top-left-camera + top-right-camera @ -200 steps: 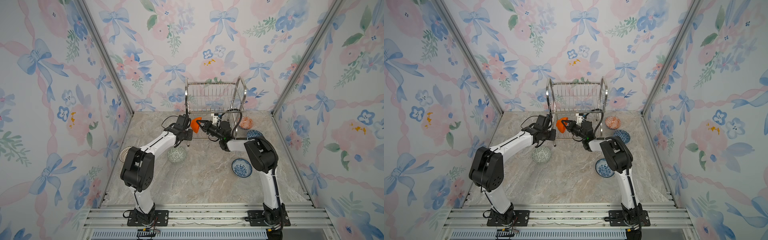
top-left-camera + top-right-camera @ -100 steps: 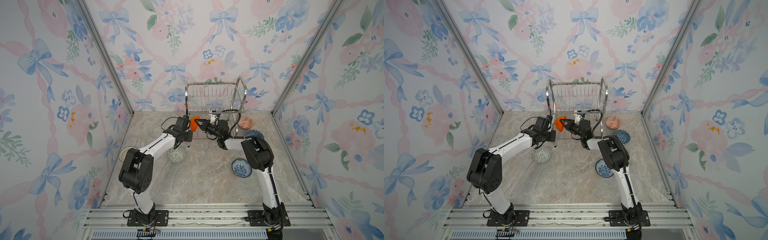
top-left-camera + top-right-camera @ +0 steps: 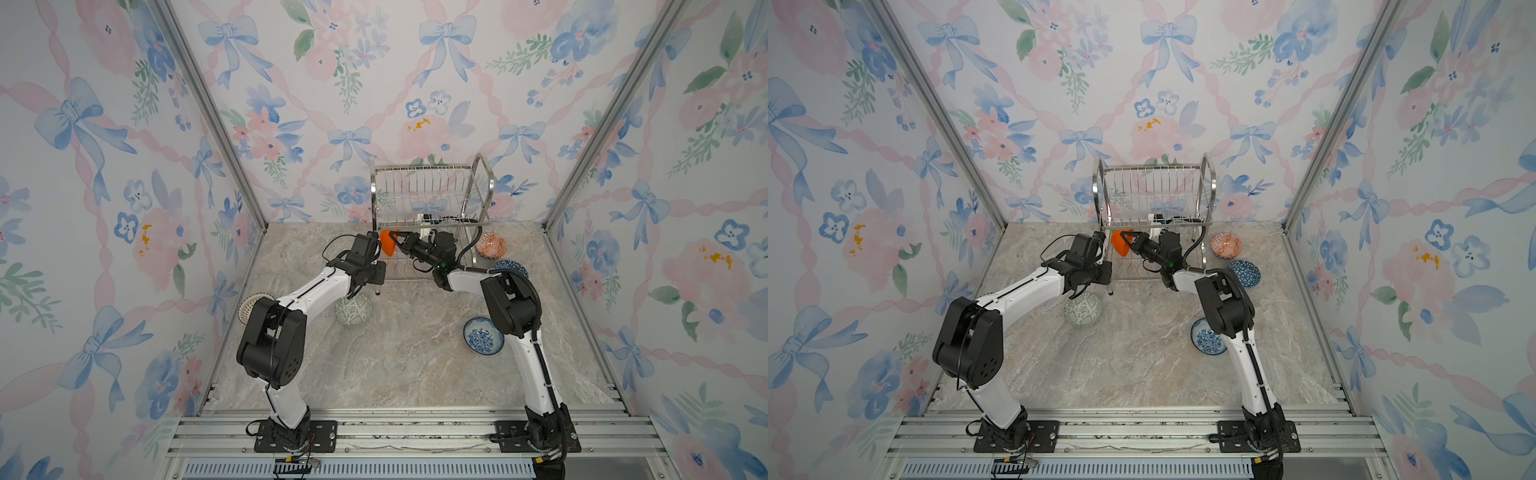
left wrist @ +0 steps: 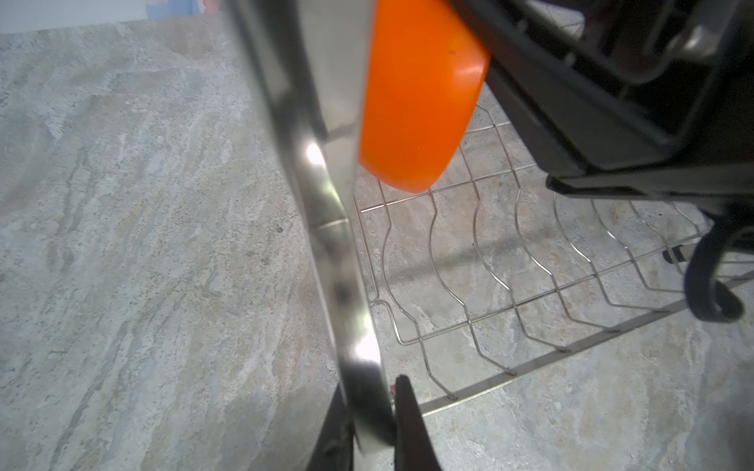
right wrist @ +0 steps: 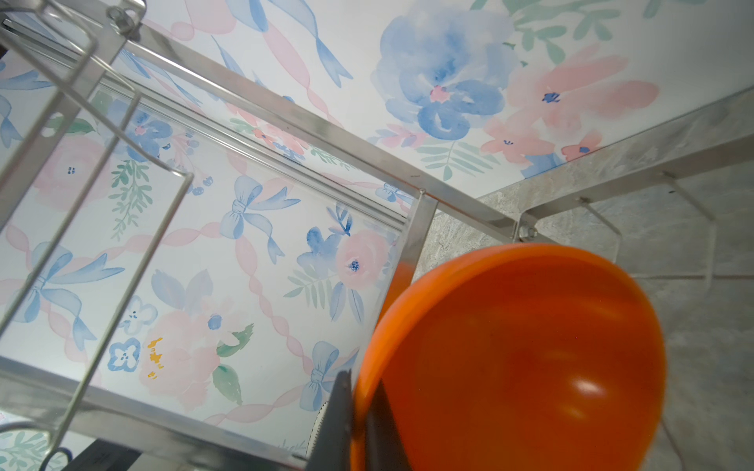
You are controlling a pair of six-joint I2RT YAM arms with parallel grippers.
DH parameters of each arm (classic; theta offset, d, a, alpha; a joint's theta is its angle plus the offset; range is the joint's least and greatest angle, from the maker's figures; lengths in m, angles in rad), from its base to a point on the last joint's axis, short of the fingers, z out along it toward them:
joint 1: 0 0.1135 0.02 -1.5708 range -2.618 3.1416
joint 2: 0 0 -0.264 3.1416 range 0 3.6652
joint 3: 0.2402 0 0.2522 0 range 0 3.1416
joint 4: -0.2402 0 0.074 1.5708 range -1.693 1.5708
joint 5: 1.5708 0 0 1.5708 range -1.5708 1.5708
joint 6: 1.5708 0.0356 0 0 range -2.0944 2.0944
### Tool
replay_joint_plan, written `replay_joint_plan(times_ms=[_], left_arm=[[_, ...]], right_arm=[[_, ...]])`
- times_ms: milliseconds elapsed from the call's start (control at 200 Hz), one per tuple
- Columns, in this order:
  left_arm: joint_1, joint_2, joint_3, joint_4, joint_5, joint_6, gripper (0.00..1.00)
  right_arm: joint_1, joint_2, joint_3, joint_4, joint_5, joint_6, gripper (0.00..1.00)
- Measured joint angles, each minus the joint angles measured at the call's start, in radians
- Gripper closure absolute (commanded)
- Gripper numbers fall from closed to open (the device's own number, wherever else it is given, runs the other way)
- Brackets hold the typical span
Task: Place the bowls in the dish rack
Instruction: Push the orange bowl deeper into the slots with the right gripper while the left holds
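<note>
No bowl sat in the two-tier stainless-steel wire dish rack (image 3: 424, 168), so by my reckoning the loading had barely begun. Well off the rack's front-left corner, the white round bowl with dark lattice (image 3: 250, 306) lay half hidden behind my left arm. The green-and-white geometric round bowl (image 3: 353, 310) rested on the marbled tabletop (image 3: 395, 365), nearer that corner. My left gripper (image 4: 369, 403) had its fingers clamped low on the rack's left side frame, steadying it, as I judged. Just inside that frame, the plain glossy orange round bowl (image 3: 389, 244) hung tipped on edge above the rack's lower wire shelf, not yet seated. My right gripper (image 5: 359, 405), reaching in under the rack's upper tier, had its fingers pinched on the bowl's rim. Well in front of the rack's right corner lay the blue-and-white floral bowl (image 3: 482, 335). The dark-blue triangle-patterned bowl (image 3: 512, 268) sat just off that corner, and the orange-red-and-white patterned bowl (image 3: 493, 245) lay beside the rack's right frame. Five bowls were left to lift.
</note>
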Motion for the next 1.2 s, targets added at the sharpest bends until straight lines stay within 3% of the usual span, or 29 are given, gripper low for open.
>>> replay_joint_plan(times_ms=[535,1200], left_arm=[[0.0,-0.026,-0.035,0.01,0.008,0.015,1.0],[0.0,-0.031,-0.045,0.022,0.009,0.023,1.0]], right_arm=[[-0.002,0.093,0.16,-0.068,-0.012,-0.043,1.0],[-0.011,0.094,0.148,-0.066,-0.032,-0.097,1.0]])
